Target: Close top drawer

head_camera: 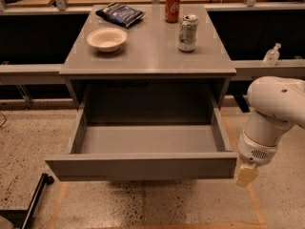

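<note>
The top drawer is a wide, shallow grey drawer pulled far out of the grey cabinet. Its inside is empty and its flat front panel faces me. My gripper hangs from the white arm at the right. It sits just beside the right end of the drawer's front panel, at about the same height. Only a cream-coloured tip shows below the wrist.
On the cabinet top stand a white bowl, a dark snack bag, a red can and a green-white can. A small bottle stands on a ledge at the right. A black stand leg lies on the speckled floor at the lower left.
</note>
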You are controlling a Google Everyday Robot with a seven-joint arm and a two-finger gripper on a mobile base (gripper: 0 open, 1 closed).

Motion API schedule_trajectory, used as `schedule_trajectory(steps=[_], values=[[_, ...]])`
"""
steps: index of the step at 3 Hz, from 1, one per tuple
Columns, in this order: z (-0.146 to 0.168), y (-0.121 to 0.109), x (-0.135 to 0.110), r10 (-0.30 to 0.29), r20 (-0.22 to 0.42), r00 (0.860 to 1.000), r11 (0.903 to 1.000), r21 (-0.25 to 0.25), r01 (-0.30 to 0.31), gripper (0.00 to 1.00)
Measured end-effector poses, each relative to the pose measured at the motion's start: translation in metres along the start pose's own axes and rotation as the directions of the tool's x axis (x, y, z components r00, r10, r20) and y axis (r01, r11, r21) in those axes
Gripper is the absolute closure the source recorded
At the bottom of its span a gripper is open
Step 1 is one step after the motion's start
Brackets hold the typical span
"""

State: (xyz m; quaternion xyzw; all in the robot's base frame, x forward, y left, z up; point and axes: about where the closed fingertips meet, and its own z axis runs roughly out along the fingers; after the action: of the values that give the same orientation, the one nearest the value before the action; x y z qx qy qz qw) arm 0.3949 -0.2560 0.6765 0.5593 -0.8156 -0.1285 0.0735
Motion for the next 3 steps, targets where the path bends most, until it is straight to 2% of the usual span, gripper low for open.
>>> schedule_trajectory(steps=[1, 2, 3], values=[[-0.015, -0.016, -0.027, -0.052, 0.031, 0.998, 0.9955, 0.081, 0.049, 1.00], [-0.028, -0.042, -0.052, -0.123, 0.039, 0.992, 0.9828, 0.144, 0.116, 1.00], [-0.028, -0.042, -0.052, -0.123, 0.039, 0.992, 0.9828, 0.143, 0.116, 1.00]])
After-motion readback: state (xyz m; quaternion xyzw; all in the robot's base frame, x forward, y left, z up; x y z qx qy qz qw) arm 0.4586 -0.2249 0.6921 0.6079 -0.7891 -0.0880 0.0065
